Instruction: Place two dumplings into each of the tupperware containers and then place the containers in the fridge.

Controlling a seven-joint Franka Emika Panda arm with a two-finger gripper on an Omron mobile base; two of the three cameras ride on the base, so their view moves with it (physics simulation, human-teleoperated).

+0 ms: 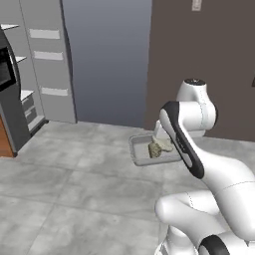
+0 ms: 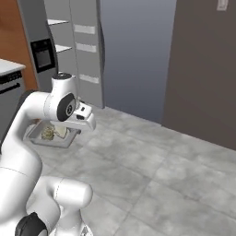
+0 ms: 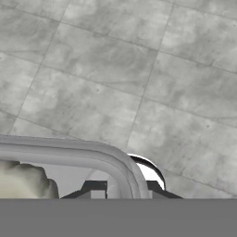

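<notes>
Gripping the rim of a tupperware container (image 3: pixel 121 163), the gripper (image 3: pixel 121 189) has 1 finger inside the wall and 1 outside, clamped at a rounded corner and holding the tray level above the grey tiled floor (image 3: pixel 152 78). Just inside the tray from the fingers lie the dumplings (image 1: pixel 157 148), 1 olive-tan lump and 1 pale cream lump close together, the nearer one (image 3: pixel 25 183) beside the clamped wall. Beyond the gripper, well apart from it, the fridge (image 1: pixel 47 60) stands open, showing white door shelves.
</notes>
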